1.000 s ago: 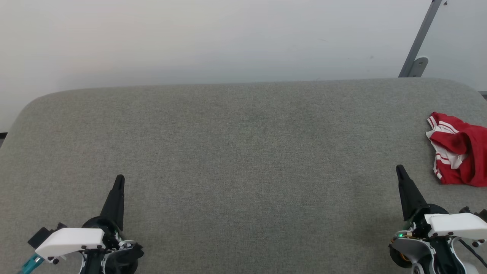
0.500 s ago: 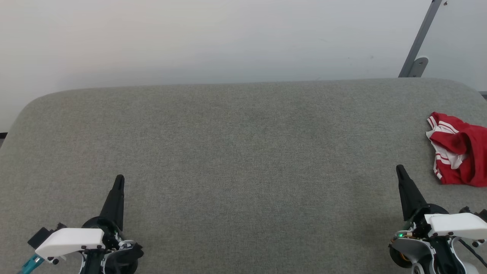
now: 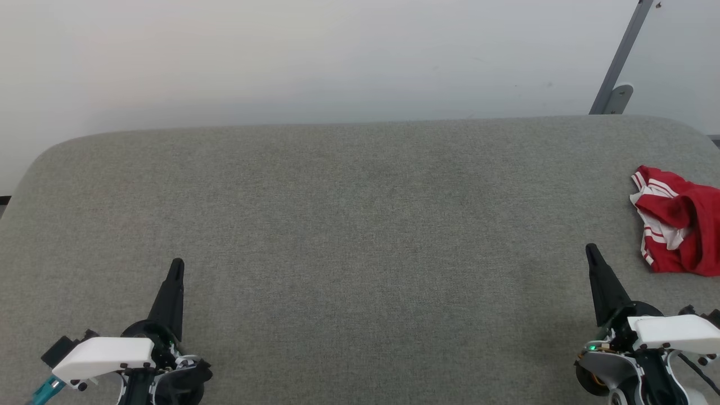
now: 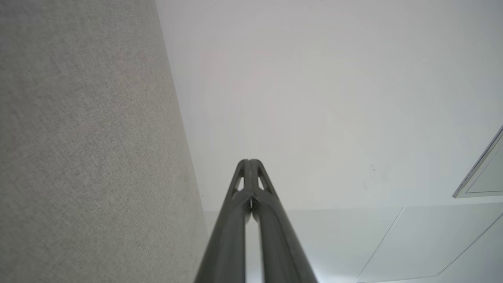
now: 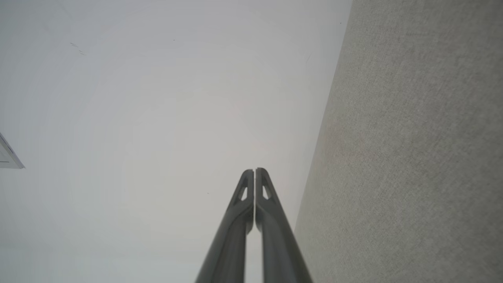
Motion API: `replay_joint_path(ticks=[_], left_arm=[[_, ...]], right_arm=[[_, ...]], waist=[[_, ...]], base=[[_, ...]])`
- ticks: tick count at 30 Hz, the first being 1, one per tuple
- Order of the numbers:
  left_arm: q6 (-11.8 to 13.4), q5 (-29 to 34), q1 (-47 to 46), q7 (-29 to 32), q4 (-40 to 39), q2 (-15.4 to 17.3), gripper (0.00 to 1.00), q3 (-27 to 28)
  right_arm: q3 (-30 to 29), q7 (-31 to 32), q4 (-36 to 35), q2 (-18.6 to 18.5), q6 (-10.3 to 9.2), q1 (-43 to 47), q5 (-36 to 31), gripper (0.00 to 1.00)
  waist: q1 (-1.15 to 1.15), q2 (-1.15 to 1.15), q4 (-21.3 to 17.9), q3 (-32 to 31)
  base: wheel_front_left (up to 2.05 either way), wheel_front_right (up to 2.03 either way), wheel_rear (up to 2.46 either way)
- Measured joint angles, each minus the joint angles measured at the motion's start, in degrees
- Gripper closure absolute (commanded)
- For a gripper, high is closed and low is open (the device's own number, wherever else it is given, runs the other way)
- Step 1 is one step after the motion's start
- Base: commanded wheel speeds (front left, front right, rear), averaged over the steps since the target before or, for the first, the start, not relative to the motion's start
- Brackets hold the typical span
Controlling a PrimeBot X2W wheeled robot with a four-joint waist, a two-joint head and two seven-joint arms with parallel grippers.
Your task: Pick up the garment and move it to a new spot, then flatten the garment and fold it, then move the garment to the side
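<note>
- Where the grey fabric surface (image 3: 360, 225) meets the head view's 3 o'clock edge, the garment (image 3: 678, 225) lies crumpled: red cloth, white panels, red-and-white striped trim, partly cut off by the frame.
- left gripper (image 3: 177, 264): at 7 o'clock, over the surface; fingers pressed tip to tip, grasping nothing; tip points toward 12 o'clock.
- right gripper (image 3: 590, 248): at 4 o'clock; fingers clenched together, empty; the garment sits near it toward 2 o'clock, not touching.
- pale wall (image 3: 337, 56): behind the surface, at 12 o'clock.
- grey metal strut (image 3: 619, 62): leaning, at 1 o'clock.
</note>
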Motion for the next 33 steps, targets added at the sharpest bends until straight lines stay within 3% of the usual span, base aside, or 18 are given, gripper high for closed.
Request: replay_joint_path(ticks=[33], left_arm=[[0.0, 0.01, 0.0, 0.07, 0.0, -0.1, 1.0, 0.16]], right_arm=[[0.02, 0.01, 0.0, 0.0, 0.0, 0.0, 0.0, 1.0]], waist=[[0.0, 0.0, 0.0, 0.0]], base=[[0.0, 0.0, 0.0]])
